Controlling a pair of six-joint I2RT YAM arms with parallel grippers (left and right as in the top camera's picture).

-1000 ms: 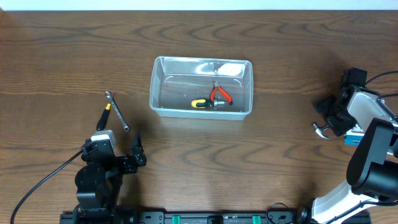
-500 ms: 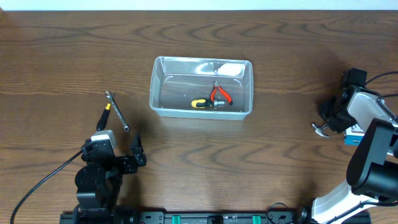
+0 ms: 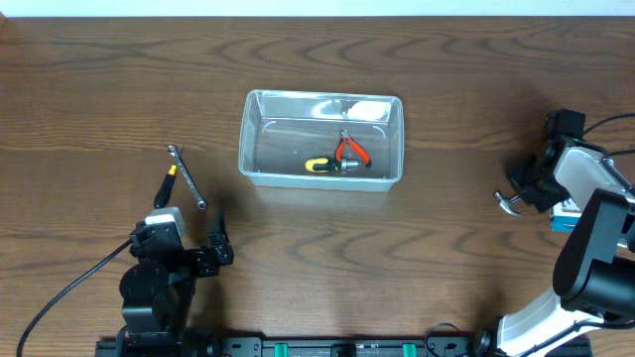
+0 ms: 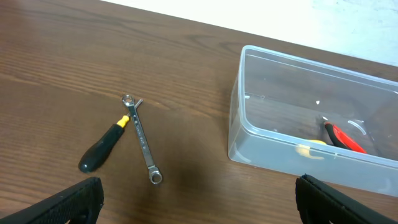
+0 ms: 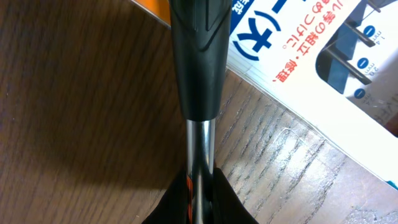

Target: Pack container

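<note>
Right wrist view, right gripper (image 5: 199,193): pinched shut on the bare steel shaft of the hammer (image 5: 198,74), a dark finger pressed to each side, just below the black grip.
Hammer: lay with its grip end at 12 o'clock, over the blue-and-white box (image 5: 298,68).
Lift advice: best raised straight up before any swing, lest the grip drag the box; a hold on the shaft probably left the head to sag, so kept level and slow.
Container (image 3: 322,179): stood mid-table, between 9 and 10 o'clock from the right gripper, well apart; held red pliers (image 3: 349,151) and a yellow-handled driver (image 3: 319,165).
Placement advice: lowered along the tub's long side, beside those tools.
Left gripper (image 4: 199,205): spread wide, nothing held; wrench (image 4: 142,138) and black screwdriver (image 4: 102,148) near 11 o'clock.
</note>
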